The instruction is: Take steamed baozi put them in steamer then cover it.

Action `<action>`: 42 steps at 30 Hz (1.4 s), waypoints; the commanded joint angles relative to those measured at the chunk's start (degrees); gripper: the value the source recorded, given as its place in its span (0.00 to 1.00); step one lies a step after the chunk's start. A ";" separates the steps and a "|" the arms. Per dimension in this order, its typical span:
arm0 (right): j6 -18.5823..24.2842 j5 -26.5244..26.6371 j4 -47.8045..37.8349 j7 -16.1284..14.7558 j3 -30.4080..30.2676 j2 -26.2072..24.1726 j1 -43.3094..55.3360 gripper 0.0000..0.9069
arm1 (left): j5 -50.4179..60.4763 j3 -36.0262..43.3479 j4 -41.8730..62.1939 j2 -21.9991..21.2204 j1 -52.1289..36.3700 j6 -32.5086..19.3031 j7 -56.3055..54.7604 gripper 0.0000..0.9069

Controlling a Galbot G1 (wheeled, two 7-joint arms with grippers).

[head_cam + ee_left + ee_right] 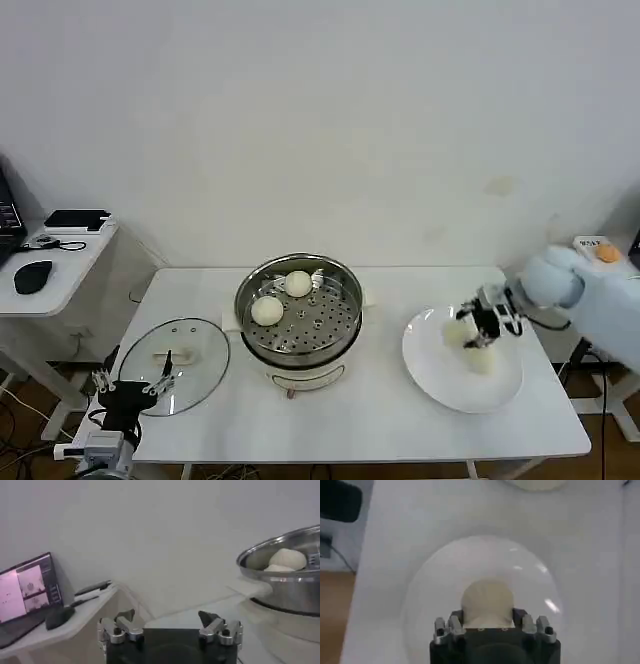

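Observation:
The steamer (335, 290) stands mid-table with two baozi on its tray, one (267, 311) nearer me and one (298, 284) farther back. They also show over the steamer (285, 587) rim as a baozi (287, 558) in the left wrist view. My right gripper (478, 328) is over the white plate (440, 375), shut on a third baozi (487, 600). Another baozi (482, 361) lies on the plate just beside it. The cover (175, 365) lies flat on the table left of the steamer. My left gripper (130, 385) hangs open and empty at the cover's near edge, seen as my left gripper (170, 622).
A white side table (60, 270) at far left carries a mouse (33, 276) and a laptop (27, 590). The plate (435, 580) lies close to the table's right edge, with floor beyond it.

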 commanded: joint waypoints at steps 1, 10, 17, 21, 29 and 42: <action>0.84 6.21 -3.51 -0.85 -7.29 8.31 18.98 0.72 | -0.04 -0.06 -0.17 0.04 0.01 -0.02 0.04 1.00; 0.76 10.61 -6.92 0.86 -12.06 25.49 24.04 0.72 | -0.17 -1.16 -1.61 0.30 0.51 0.07 0.08 1.00; 3.31 9.99 -8.86 0.95 -11.92 37.25 20.87 0.72 | -0.53 -2.46 -1.64 0.47 0.83 0.08 0.10 1.00; 5.29 6.03 -9.72 1.40 -13.69 42.38 18.61 0.72 | -0.60 -3.42 -1.85 0.33 0.96 0.10 0.21 1.00; 11.82 -0.44 -9.86 0.87 -16.72 44.31 13.96 0.72 | -0.63 -3.85 -1.35 -0.35 0.98 0.03 0.14 1.00; 18.86 -4.74 -8.11 0.12 -18.24 41.97 11.55 0.72 | -0.36 -3.38 -0.67 -0.98 0.67 -0.03 0.13 1.00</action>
